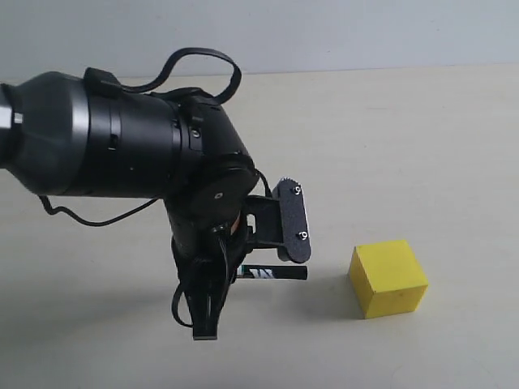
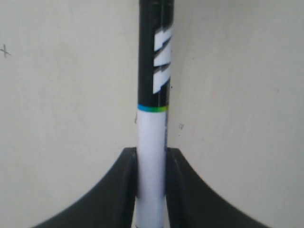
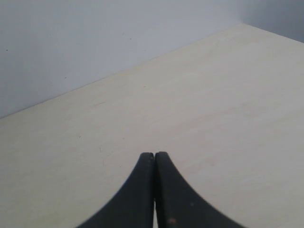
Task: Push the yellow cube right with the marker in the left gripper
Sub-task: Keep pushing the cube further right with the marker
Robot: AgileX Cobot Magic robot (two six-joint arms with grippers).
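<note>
The yellow cube [image 1: 388, 278] rests on the pale table at the right of the exterior view. My left gripper [image 1: 247, 271] is shut on the marker [image 1: 274, 274], which lies level with its black cap end pointing right at the cube. A short gap of bare table separates the marker's tip from the cube's left face. In the left wrist view the left gripper [image 2: 152, 152] clamps the marker [image 2: 153, 118] by its white barrel, and the black lettered half sticks out beyond the fingers [image 2: 127, 164]. The cube is out of that view. My right gripper [image 3: 154, 154] is shut with nothing in it.
The pale table [image 1: 422, 146] stretches back to a grey wall [image 1: 324, 32]. The thick black left arm [image 1: 105, 146] with its looping cable [image 1: 203, 61] fills the left half of the exterior view. The right wrist view shows table [image 3: 213, 95] and wall [image 3: 95, 38].
</note>
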